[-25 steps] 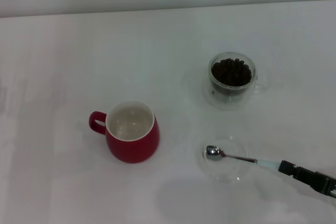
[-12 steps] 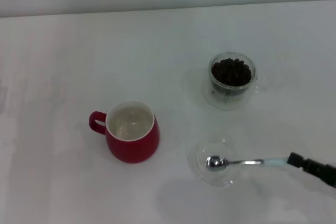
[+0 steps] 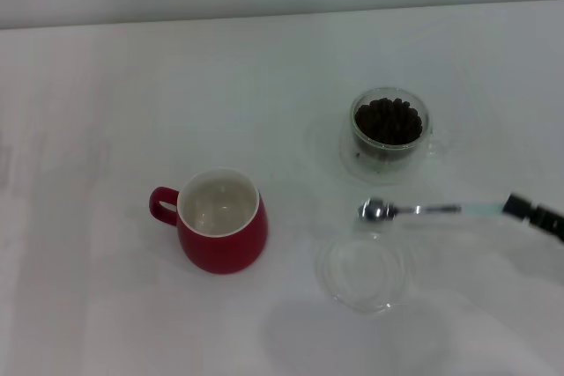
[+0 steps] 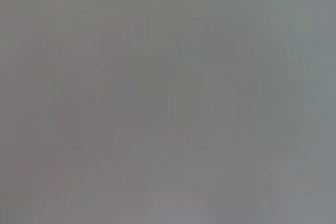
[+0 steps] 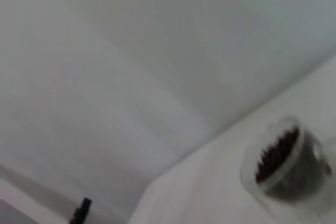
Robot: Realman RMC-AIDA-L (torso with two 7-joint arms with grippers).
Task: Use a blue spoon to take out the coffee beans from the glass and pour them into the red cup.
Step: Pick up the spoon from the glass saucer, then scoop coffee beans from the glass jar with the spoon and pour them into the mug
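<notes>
The blue spoon (image 3: 414, 210) hangs level above the table, its empty metal bowl pointing left, between the glass and a flat clear dish. My right gripper (image 3: 515, 208) is shut on the end of its pale blue handle at the right edge of the head view. The glass (image 3: 389, 134) stands at the back right, full of coffee beans (image 3: 388, 121); it also shows in the right wrist view (image 5: 286, 169) with the beans (image 5: 275, 153). The red cup (image 3: 220, 220) stands left of centre, empty, handle to the left. The left gripper is out of view.
A shallow clear glass dish (image 3: 363, 272) lies on the white table (image 3: 132, 85) just in front of the spoon. A pale wall runs along the table's far edge. The left wrist view shows only flat grey.
The right gripper has lifted the spoon out of the clear dish and carried it back toward the glass. The dish shifted a little to the left earlier.
</notes>
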